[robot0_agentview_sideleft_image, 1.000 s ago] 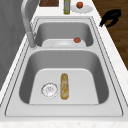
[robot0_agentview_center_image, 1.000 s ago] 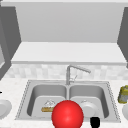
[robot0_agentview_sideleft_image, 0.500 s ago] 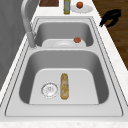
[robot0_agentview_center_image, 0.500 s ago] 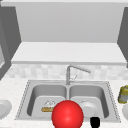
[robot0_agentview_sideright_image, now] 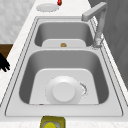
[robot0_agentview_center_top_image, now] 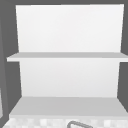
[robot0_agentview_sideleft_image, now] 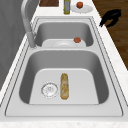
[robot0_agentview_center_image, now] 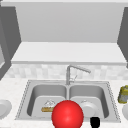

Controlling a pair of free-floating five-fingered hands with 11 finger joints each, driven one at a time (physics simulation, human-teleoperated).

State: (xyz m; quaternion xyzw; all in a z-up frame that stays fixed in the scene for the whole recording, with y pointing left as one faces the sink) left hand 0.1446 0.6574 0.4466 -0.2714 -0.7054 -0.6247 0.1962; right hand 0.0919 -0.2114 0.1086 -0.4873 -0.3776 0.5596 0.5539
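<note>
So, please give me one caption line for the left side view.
Double sink: bread roll beside the drain, white plate in the far basin, black robot hand hovering off the front edge.

Even, flat brightness fills the room with no clear source, soft shading darkens the sink (robot0_agentview_sideleft_image: 65, 82) basin walls, the shelf (robot0_agentview_center_top_image: 67, 56) casts faint shadow, and every outline looks blurred.

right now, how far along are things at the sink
Looks done: a brown bread loaf lies in the steel sink's left basin, and a round white dish in the right. In hand: nothing; the right hand hovers open beyond the front rim. Left: a yellow-green jar on the counter.
</note>
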